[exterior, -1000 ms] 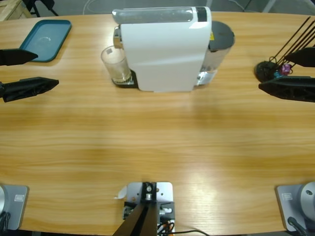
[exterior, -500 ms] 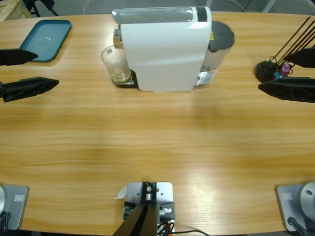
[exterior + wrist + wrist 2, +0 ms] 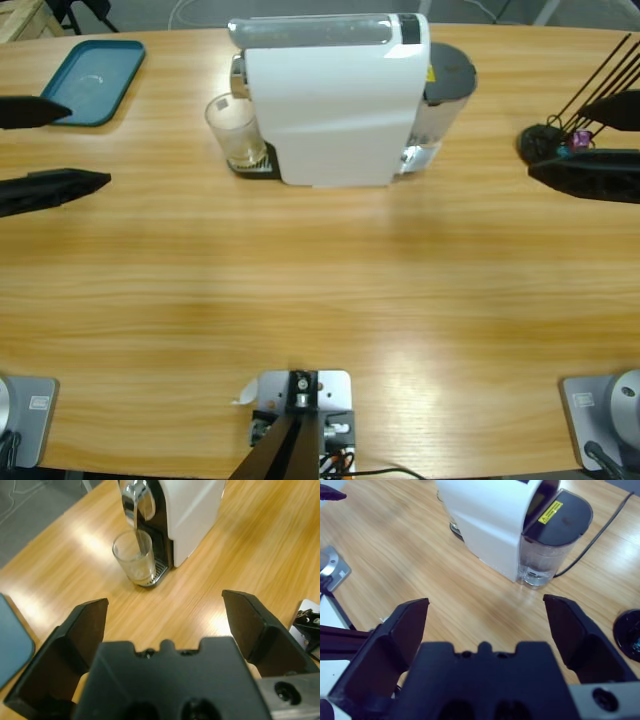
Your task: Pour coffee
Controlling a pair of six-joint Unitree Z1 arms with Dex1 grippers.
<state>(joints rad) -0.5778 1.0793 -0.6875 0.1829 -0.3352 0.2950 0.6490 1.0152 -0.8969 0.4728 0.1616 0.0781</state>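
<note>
Glass [image 3: 236,132]: stands on the drip tray under the spout of the white coffee machine [image 3: 335,100], placed to catch the brew; the glass [image 3: 140,576] is empty.
Left gripper [image 3: 165,625]: jaws spread wide, empty, aimed at the glass, likely to fetch it.
Right gripper [image 3: 487,630]: also wide open, empty, well apart from the machine.
Right wrist view: the water tank [image 3: 547,555] and its yellow label.
High view: the teal tray [image 3: 93,78] and capsule stand [image 3: 552,143].

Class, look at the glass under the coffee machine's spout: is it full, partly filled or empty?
Empty. The glass stands upright on the drip tray and shows no coffee at its bottom; all of it is clear.
</note>
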